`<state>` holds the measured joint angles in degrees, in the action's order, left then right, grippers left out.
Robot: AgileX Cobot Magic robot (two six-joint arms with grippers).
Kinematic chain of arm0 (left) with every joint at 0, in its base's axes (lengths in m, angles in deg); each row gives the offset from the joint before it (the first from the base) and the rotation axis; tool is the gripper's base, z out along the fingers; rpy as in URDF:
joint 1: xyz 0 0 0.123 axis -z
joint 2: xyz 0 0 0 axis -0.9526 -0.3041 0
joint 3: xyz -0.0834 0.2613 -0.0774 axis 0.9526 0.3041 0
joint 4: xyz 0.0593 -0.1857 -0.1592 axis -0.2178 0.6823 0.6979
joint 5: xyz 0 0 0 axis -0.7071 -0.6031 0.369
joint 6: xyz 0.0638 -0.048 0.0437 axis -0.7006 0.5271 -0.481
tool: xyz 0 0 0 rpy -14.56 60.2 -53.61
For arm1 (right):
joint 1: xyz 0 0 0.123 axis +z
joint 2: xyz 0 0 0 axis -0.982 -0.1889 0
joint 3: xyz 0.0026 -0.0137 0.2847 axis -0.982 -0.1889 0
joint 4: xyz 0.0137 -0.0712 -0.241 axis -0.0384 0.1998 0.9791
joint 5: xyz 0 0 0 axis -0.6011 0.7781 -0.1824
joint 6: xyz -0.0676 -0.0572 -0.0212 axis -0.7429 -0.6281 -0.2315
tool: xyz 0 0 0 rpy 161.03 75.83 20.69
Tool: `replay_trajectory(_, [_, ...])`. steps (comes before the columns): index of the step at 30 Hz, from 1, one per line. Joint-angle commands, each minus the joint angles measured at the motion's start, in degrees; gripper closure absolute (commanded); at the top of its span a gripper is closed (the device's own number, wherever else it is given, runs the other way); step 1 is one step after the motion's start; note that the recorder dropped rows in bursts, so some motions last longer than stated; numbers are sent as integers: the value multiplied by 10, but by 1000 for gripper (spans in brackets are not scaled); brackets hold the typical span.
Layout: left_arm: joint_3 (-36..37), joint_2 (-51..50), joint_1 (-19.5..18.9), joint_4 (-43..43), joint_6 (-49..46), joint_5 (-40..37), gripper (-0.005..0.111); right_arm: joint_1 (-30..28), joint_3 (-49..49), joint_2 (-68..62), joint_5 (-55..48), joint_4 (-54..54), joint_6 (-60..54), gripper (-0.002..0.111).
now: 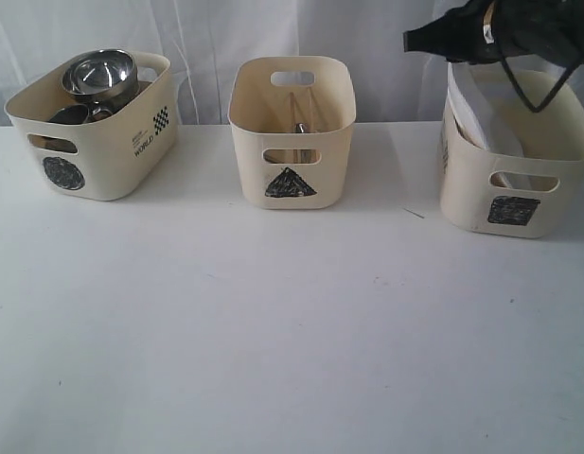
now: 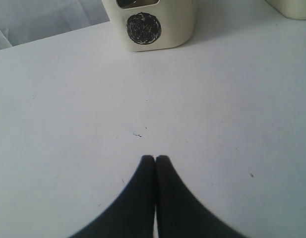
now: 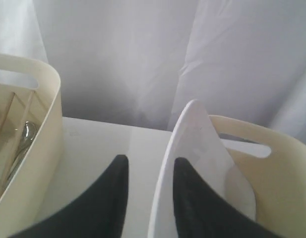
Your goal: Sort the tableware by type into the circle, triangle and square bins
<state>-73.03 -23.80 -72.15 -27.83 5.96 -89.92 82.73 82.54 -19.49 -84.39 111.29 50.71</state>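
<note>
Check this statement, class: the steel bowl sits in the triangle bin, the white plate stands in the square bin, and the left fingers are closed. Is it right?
One detail is wrong. The exterior view shows the steel bowl in the circle bin, not the triangle bin. The rest holds: the white plate stands in the square bin, and the left fingers are closed.

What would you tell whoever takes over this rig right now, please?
Left gripper: shut, empty, over the bare table before the circle bin.
Right gripper: open, clear of the white plate standing in the square bin.
Done: steel bowl in circle bin; cutlery and chopsticks in triangle bin.
Left: probably just bring the right arm back; no loose tableware shows on the table.
</note>
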Motion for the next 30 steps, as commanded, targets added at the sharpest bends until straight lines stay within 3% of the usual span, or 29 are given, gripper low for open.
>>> replay_trajectory(1, [2, 3, -1, 1, 4, 3, 107, -3, -13, 57, -34, -1, -34, 78])
replay_trajectory(5, [2, 3, -1, 1, 4, 3, 107, -2, -86, 142, -33, -3, -39, 82])
replay_trajectory(12, [2, 3, -1, 1, 4, 3, 107, -2, -310, 378, 3, -5, -18, 108])
replay_trajectory(17, [2, 3, -1, 1, 4, 3, 107, -2, -486, 560, 48, -6, -4, 108])
replay_trajectory(23, [2, 3, -1, 1, 4, 3, 107, -2, -655, 750, 7, -18, 55, 108])
replay_trajectory(30, [2, 3, -1, 1, 4, 3, 107, -2, -713, 902, -46, -18, 82, 108])
